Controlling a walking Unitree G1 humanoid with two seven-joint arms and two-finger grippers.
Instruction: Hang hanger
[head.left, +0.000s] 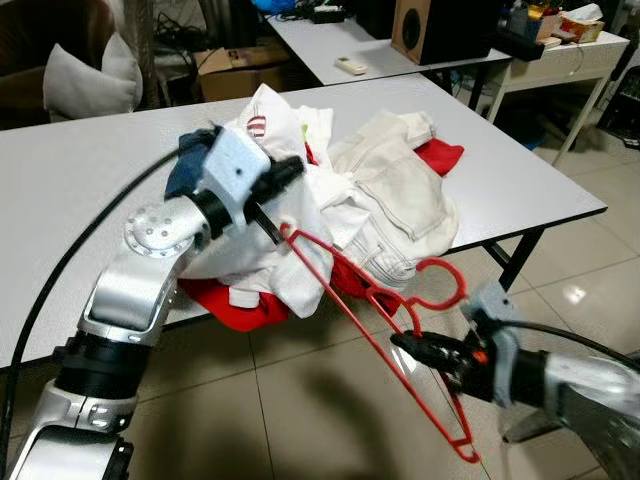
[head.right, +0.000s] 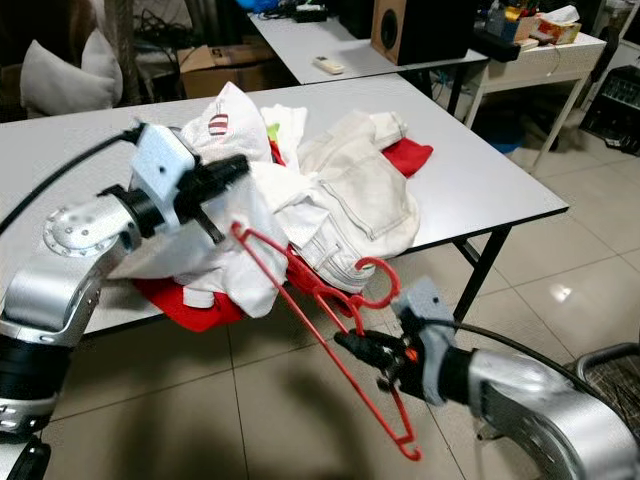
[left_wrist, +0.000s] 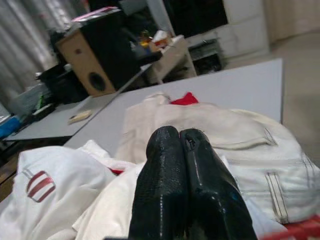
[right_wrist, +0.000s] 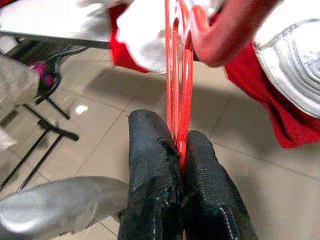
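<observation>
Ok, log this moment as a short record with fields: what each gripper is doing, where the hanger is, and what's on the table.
right gripper: jaws shut on the red hanger, out over the floor beyond the table edge
left gripper: jaws shut, at the hanger's upper end, against the clothes
hanger: tilted, hook beside the pile's edge
table: pile of clothes, mostly white with red pieces
hung yet: no
</observation>
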